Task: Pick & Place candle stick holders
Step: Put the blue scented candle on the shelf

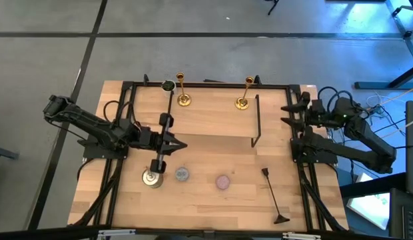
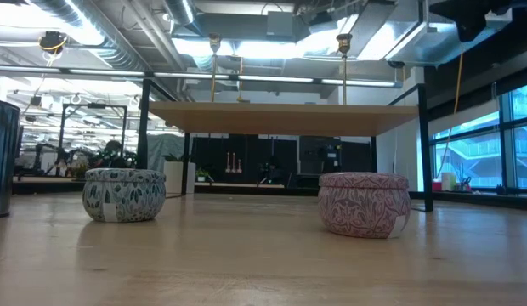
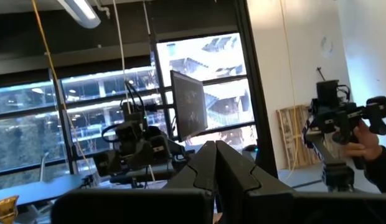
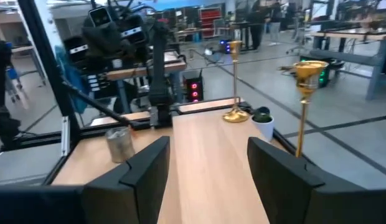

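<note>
Two slim gold candle stick holders stand upright on their round bases on a raised wooden shelf (image 2: 285, 117) at the table's far side: one to the left (image 1: 183, 99) (image 4: 235, 81), one to the right (image 1: 242, 101) (image 4: 303, 93). My left gripper (image 1: 184, 143) (image 3: 215, 158) hovers shut left of the table's middle, pointing toward the right edge and holding nothing. My right gripper (image 1: 285, 114) (image 4: 208, 146) stands open at the right edge, pointing level across the shelf, with nothing between its fingers.
On the near half of the table sit a silver tin (image 1: 152, 178), a blue-grey candle (image 1: 182, 174) (image 2: 124, 194) and a pink candle (image 1: 223, 181) (image 2: 364, 204). A black long-handled tool (image 1: 273, 195) lies near right. A small potted plant (image 1: 168, 86) stands beside the left holder. Beyond the table a person's hand (image 3: 367, 140) shows.
</note>
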Controlling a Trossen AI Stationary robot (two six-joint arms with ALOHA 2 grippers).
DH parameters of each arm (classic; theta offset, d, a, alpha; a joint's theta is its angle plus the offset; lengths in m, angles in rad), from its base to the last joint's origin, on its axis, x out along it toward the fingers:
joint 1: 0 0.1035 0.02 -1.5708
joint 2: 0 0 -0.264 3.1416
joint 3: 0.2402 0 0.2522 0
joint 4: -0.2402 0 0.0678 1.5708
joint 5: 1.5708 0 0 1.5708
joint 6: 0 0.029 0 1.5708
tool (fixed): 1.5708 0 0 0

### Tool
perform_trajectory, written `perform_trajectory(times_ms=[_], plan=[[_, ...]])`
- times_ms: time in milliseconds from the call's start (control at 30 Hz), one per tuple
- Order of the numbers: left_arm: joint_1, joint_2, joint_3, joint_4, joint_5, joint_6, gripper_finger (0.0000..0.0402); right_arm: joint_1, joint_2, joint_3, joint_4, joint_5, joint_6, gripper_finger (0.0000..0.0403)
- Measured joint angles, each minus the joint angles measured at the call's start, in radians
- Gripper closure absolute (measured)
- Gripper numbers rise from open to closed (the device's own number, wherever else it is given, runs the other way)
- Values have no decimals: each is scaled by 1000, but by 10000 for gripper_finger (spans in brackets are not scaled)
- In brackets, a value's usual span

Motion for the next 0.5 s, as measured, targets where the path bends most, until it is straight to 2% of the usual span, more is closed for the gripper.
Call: perform_trajectory(times_ms=[133, 200, 400, 500], plan=[[0, 0, 0, -4, 7, 0, 400, 0, 0, 0, -8, -6, -12, 185], [0, 0, 0, -6, 10, 0, 401, 0, 0, -2, -1, -46, -29, 185], [0, 0, 0, -12, 61, 0, 399, 1, 13, -59, 195, -346, -55, 185], [0, 0, 0, -12, 63, 0, 401, 1, 31, -61, 234, -416, -55, 185]])
